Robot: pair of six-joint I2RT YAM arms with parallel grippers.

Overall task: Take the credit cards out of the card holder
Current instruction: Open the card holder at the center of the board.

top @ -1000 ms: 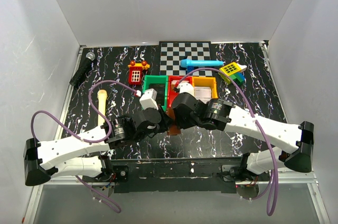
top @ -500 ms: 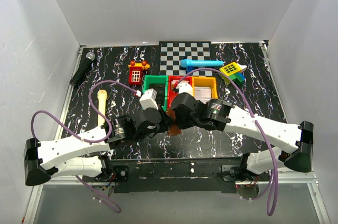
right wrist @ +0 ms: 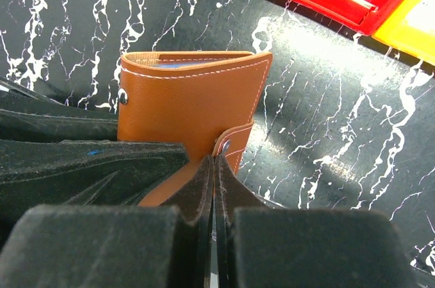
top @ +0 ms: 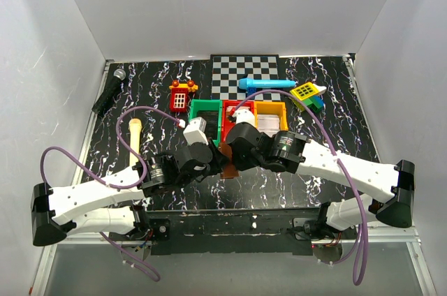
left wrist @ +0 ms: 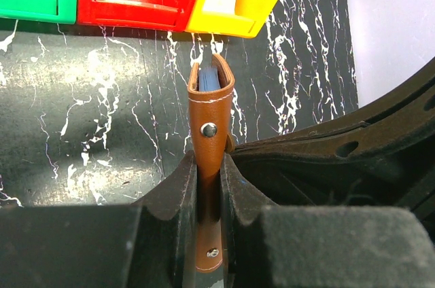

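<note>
Now — left jaws clamp card holder upright | right jaws pinch its strap | arms converge

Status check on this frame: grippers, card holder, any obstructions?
Left gripper shut on brown leather card holder. Right gripper pinching its snap strap. Holder closed, blue card edge showing at top. Nothing blocking; red, yellow, green plastic bins stand apart beyond.
</note>
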